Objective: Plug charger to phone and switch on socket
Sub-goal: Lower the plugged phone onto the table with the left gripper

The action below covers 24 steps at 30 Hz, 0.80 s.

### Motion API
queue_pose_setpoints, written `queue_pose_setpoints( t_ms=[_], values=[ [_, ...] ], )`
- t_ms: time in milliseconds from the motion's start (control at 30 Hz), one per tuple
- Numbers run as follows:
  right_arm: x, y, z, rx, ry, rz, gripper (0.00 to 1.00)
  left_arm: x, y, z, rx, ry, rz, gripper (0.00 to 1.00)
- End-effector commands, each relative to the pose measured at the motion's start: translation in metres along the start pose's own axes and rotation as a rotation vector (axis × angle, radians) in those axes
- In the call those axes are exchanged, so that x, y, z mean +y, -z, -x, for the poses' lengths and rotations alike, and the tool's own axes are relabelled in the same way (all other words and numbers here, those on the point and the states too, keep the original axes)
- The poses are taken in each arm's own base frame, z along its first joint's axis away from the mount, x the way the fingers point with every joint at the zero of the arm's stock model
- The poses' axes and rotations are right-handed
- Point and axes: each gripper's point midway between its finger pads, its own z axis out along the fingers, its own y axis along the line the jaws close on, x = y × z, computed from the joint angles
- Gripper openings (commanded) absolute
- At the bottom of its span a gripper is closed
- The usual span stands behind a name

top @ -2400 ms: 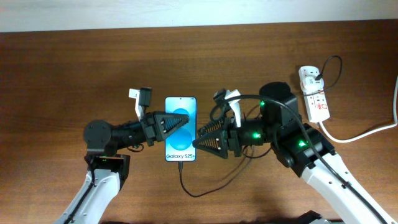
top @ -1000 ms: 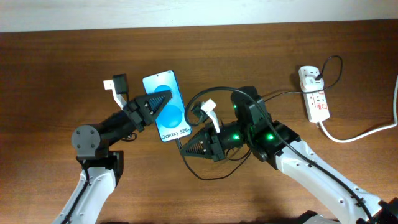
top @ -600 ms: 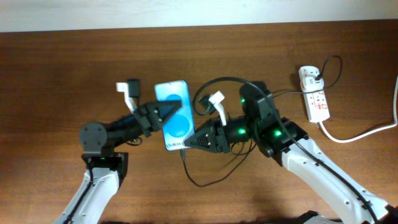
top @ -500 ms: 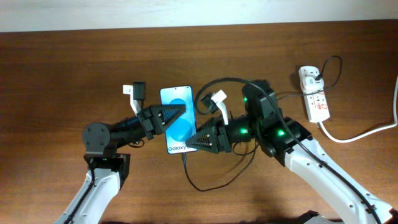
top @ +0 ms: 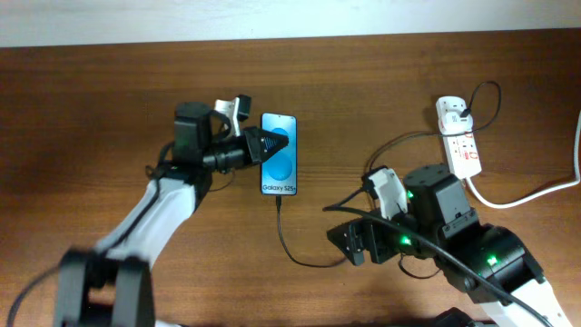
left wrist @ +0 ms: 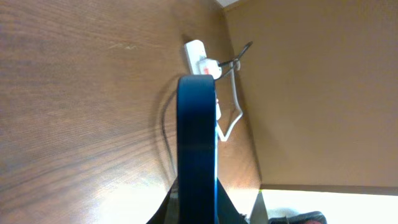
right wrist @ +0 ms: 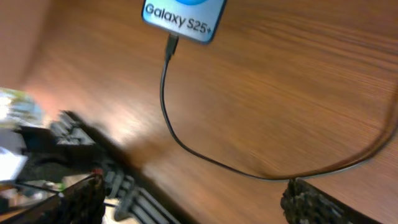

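Observation:
The phone [top: 278, 167], blue screen up, is held above the table left of centre. My left gripper [top: 269, 145] is shut on its left long edge. In the left wrist view the phone [left wrist: 197, 124] shows edge-on between the fingers of the left gripper [left wrist: 197, 208]. The charger cable [top: 292, 252] runs from the phone's bottom end, loops right and ends at its black plug head [top: 463, 115] in the socket [top: 463, 150]. In the right wrist view the connector [right wrist: 171, 45] sits at the phone's bottom edge [right wrist: 184, 17]. My right gripper [top: 349, 245] is open and empty, to the lower right of the phone, with the cable [right wrist: 186, 149] between its fingers' span [right wrist: 196, 205].
The socket's thick white cord [top: 531, 193] runs off to the right edge. The socket also shows far off in the left wrist view [left wrist: 200, 57]. A pale wall strip [top: 290, 18] borders the table's far edge.
My right gripper has let go at the phone's bottom end and drawn back to the lower right. My left gripper has carried the phone right and straightened it.

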Motion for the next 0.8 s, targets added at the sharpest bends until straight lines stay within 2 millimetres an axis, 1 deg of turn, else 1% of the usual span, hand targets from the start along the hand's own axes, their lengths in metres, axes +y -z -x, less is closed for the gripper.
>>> queue_pose_setpoints(
  t_ms=[0,67,133,167,200,233,300,400,500,567,633,667,733,767],
  values=[
    [-0.016,0.005,-0.005,0.001,0.001,-0.094,0.94,0.025,-0.018,-0.001,0.026,-0.115,-0.017,0.0],
    [-0.016,0.005,-0.007,0.012,0.001,-0.096,0.94,0.058,-0.026,0.001,0.003,-0.124,0.079,0.0],
    [-0.017,0.004,-0.008,0.012,0.0,-0.097,0.94,0.079,-0.036,-0.006,0.011,-0.144,0.144,0.0],
    [-0.017,0.004,-0.008,0.012,0.0,-0.097,0.94,0.086,-0.04,-0.009,0.016,-0.136,0.166,0.0],
    [-0.017,0.004,-0.008,0.012,0.0,-0.101,0.94,0.099,-0.046,-0.016,0.027,-0.12,0.203,0.0],
    [-0.018,0.004,-0.009,0.016,-0.002,-0.102,0.94,0.104,-0.05,-0.021,0.038,-0.108,0.212,0.0],
    [-0.019,0.004,-0.012,0.028,-0.006,-0.108,0.94,0.113,-0.053,-0.028,0.057,-0.08,0.224,0.01],
    [-0.023,0.005,-0.015,0.04,-0.012,-0.131,0.95,0.127,-0.056,-0.038,0.081,-0.032,0.248,0.09],
    [-0.024,0.005,-0.017,0.047,-0.015,-0.133,0.94,0.139,-0.053,-0.045,0.095,0.004,0.305,0.16],
    [-0.024,0.005,-0.017,0.047,-0.015,-0.133,0.95,0.142,-0.051,-0.048,0.105,0.018,0.32,0.26],
    [-0.024,0.005,-0.019,0.053,-0.017,-0.134,0.95,0.142,-0.051,-0.048,0.105,0.019,0.319,0.32],
    [-0.024,0.005,-0.019,0.054,-0.017,-0.134,0.94,0.143,-0.051,-0.05,0.11,0.024,0.323,0.37],
    [-0.024,0.005,-0.019,0.053,-0.018,-0.135,0.95,0.144,-0.05,-0.053,0.12,0.037,0.329,0.4],
    [-0.024,0.005,-0.019,0.053,-0.018,-0.135,0.95,0.146,-0.049,-0.055,0.128,0.047,0.335,0.45]
  ],
)
